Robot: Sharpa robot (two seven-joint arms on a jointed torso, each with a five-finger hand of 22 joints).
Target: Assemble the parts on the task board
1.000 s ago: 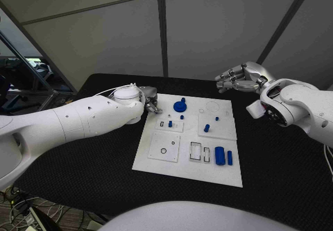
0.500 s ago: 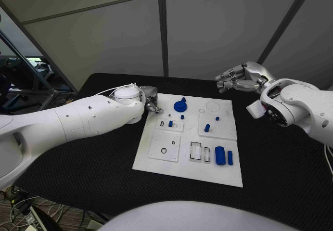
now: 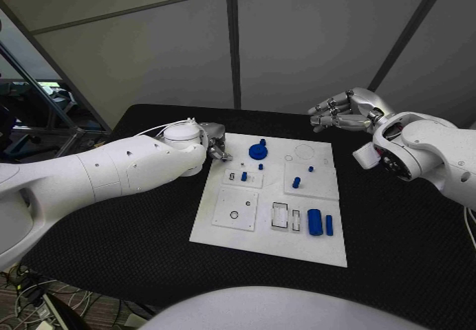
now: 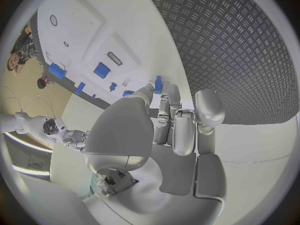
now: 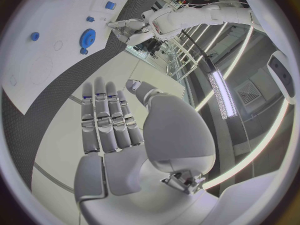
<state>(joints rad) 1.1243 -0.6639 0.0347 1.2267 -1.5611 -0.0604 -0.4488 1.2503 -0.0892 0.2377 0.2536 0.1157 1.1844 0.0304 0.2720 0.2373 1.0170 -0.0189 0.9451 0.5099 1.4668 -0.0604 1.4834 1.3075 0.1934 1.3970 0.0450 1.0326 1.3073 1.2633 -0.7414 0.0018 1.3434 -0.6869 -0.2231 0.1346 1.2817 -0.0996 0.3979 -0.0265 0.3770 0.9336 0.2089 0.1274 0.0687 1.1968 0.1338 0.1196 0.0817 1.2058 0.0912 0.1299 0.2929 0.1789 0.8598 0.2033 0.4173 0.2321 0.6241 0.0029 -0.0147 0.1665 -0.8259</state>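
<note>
Board (image 3: 253,237), white, lies flat in the middle of the black surface (image 3: 109,234), between the two arms. On it sit several blue parts: a gear (image 3: 258,151) near its far edge, a thick cylinder (image 3: 314,222) with a thinner bar (image 3: 328,225) just beside it near the right edge, a peg (image 3: 296,182) standing in the right-hand plate, and a smaller peg (image 3: 243,177) in the left-hand plate. Empty slot outlines lie left of the cylinder.

Left arm (image 3: 109,172) reaches in over the surface, and its hand (image 3: 212,147) sits at the board's far left corner, close to the gear. In the left wrist view the fingers (image 4: 181,127) are bent toward the thumb, reaching toward a small blue piece (image 4: 158,84); whether they touch it I cannot tell, and nothing looks clamped.

Right hand (image 3: 342,112) hovers above the surface beyond the board's far right corner, well apart from the parts. Its fingers (image 5: 103,120) are extended side by side, holding nothing.
</note>
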